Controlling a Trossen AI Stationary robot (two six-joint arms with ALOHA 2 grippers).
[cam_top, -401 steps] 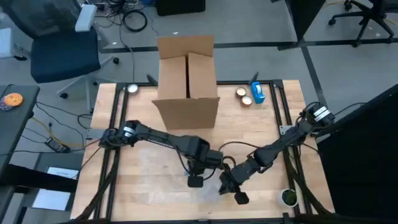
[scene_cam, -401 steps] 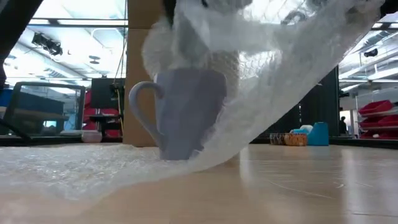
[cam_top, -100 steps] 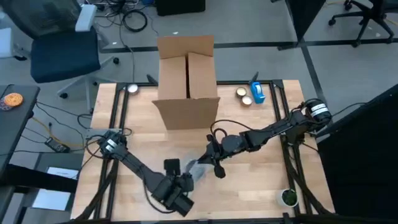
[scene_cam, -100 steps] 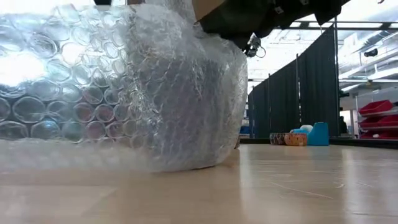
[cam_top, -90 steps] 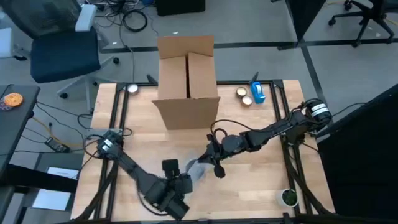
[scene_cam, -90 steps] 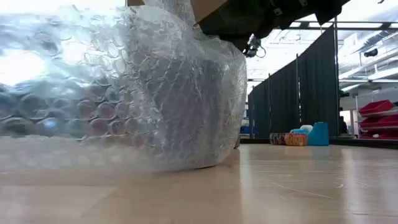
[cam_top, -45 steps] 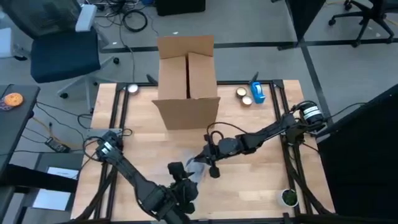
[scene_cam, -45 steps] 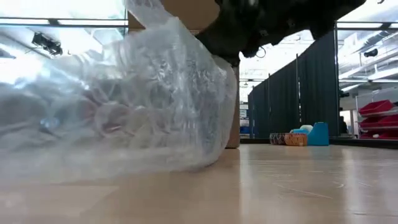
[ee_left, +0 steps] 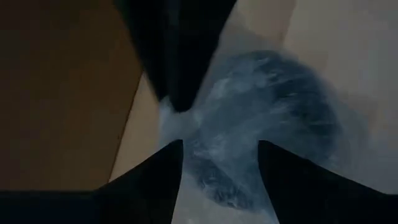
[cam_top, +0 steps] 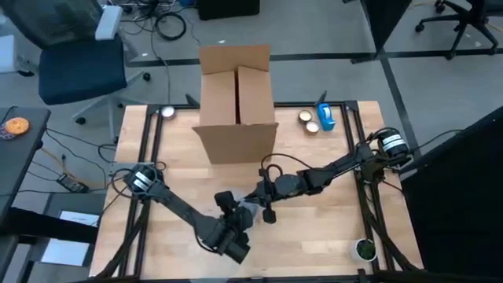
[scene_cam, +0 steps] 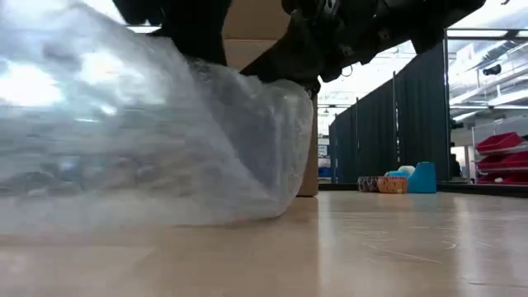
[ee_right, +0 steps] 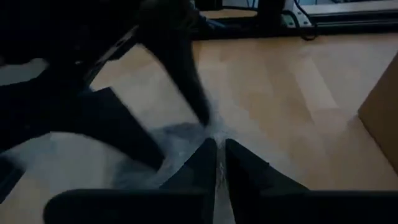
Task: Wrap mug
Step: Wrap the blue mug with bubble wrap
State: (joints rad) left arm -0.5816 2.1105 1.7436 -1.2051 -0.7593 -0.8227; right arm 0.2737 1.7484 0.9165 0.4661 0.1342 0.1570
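Here, right pincer (ee_right: 216,163) nipping bubble wrap (scene_cam: 148,157), left pincer (ee_left: 217,165) wide over it; cardboard box (cam_top: 236,102) behind

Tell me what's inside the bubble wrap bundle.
A dark rounded shape shows through the bubble wrap, likely the mug, but its details are covered. The right end effector pinches the wrap; the left end effector is open over it.

Through the right wrist camera I see my right gripper (ee_right: 216,163) with its two dark fingers (ee_right: 239,169) pressed nearly together, pinching a thin edge of clear bubble wrap (ee_right: 177,140) between them. The wrap spreads over the light wooden table (ee_right: 280,93). The other dark arm (ee_right: 93,74) (blurred) crosses close ahead. A brown cardboard box corner (ee_right: 380,118) shows at the edge.
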